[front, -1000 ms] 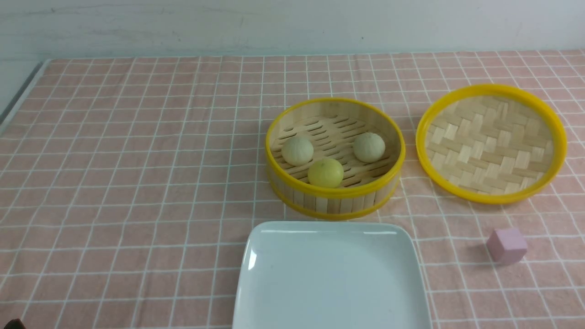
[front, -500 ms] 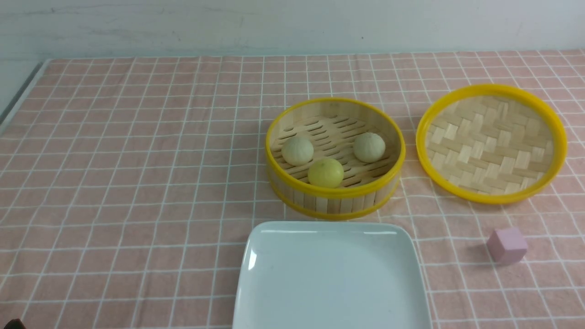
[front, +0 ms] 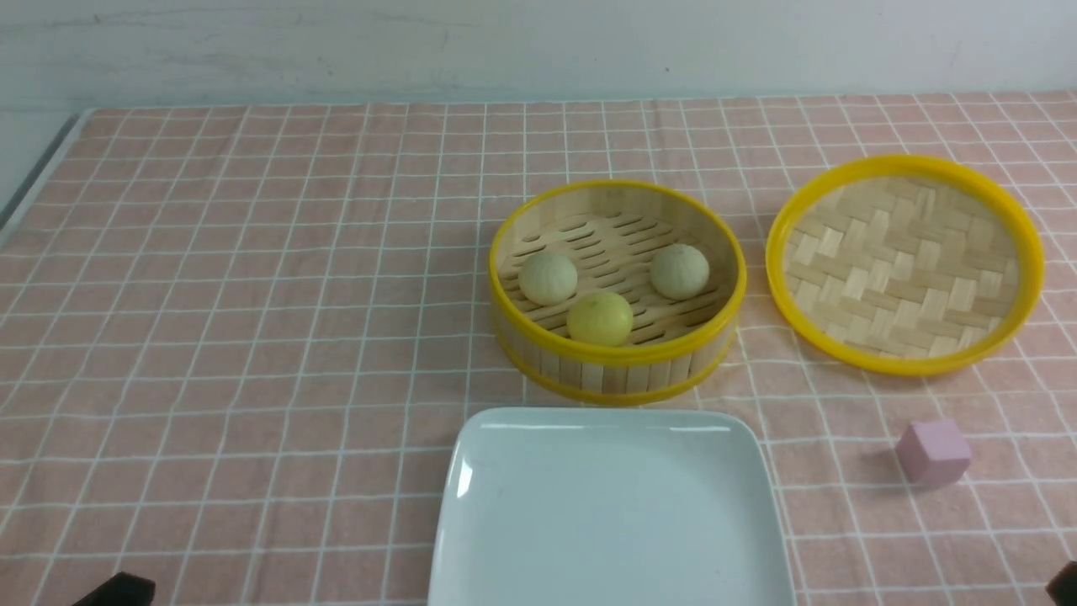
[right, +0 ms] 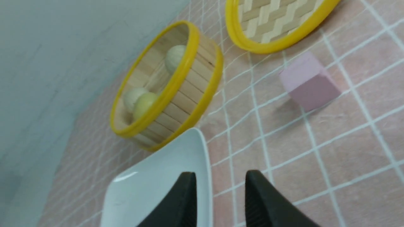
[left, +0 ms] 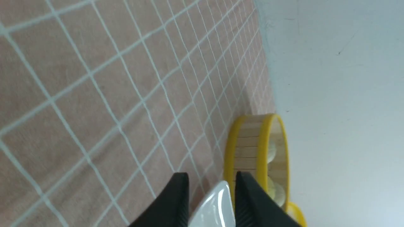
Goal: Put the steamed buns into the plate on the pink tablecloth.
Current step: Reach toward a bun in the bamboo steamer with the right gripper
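Observation:
Three steamed buns lie in a yellow-rimmed bamboo steamer basket (front: 614, 370): a pale one (front: 548, 279), a second pale one (front: 679, 271) and a yellow one (front: 599, 318). The white square plate (front: 610, 505) lies empty just in front of the basket on the pink tablecloth (front: 252, 295). My left gripper (left: 210, 176) is open and empty, low over the cloth left of the plate (left: 217, 205). It shows at the front view's bottom left corner (front: 118, 589). My right gripper (right: 220, 172) is open and empty well to the right of the plate, and shows at the bottom right corner (front: 1064, 582).
The round woven bamboo lid (front: 904, 263) lies upside down to the right of the basket. A small pink cube (front: 932, 452) sits in front of the lid, right of the plate; it also shows in the right wrist view (right: 309, 82). A white wall stands behind the table.
Both grippers have edged into the front view's bottom corners, the left one further in than before and the right one newly showing. The buns, basket, plate, lid and cube have not moved.

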`<state>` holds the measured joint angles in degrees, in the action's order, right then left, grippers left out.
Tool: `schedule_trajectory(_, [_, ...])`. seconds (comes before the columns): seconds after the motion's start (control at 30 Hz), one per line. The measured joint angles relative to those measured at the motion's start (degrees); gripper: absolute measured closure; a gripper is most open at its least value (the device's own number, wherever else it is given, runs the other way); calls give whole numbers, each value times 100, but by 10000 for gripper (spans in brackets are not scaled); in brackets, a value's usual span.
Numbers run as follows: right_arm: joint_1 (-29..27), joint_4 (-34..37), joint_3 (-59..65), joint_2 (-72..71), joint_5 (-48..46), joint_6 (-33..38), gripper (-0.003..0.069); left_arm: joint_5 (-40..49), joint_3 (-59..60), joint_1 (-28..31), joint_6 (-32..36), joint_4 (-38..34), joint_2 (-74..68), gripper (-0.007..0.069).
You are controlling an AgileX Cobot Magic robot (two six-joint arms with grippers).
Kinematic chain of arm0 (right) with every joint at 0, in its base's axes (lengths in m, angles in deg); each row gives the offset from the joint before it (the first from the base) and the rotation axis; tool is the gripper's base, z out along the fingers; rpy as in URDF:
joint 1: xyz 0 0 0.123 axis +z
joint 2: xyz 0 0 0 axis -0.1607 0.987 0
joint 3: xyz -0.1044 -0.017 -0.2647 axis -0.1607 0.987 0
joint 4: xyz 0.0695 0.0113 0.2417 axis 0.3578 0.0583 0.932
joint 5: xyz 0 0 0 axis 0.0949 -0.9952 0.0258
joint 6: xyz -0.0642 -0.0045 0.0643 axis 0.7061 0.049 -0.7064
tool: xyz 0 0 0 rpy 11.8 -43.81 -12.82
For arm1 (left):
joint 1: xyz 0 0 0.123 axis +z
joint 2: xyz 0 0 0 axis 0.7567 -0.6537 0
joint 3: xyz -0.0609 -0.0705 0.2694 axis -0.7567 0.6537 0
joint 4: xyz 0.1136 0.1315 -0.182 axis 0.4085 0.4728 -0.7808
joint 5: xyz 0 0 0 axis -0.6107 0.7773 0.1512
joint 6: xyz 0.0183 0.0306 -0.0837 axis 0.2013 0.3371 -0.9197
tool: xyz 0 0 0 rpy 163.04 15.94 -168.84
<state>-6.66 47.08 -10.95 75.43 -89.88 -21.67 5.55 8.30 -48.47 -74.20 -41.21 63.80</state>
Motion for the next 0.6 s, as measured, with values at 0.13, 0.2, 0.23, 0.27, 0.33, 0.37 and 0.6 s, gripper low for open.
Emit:
schedule_trajectory(0.13, [0,401,0,0,0,-5,419,0,0,0,-103,-91,0,384])
schedule_trajectory(0.2, [0,468,0,0,-6,-5,419,-6,0,0,-102,-45,0,384])
schedule_trajectory(0.23, [0,529,0,0,-48,-5,419,-18,0,0,-102,20,0,384])
schedule_trajectory(0.27, [0,584,0,0,-123,-5,421,-18,0,0,-87,28,0,387])
schedule_trajectory(0.33, [0,630,0,0,-201,-5,430,5,4,0,6,15,0,398])
schedule_trajectory(0.37, [0,648,-22,0,-268,-5,442,109,-49,-6,191,9,0,412])
schedule_trajectory(0.6, [0,-234,-1506,617,-479,796,666,1186,-1518,-93,2243,51,-370,603])
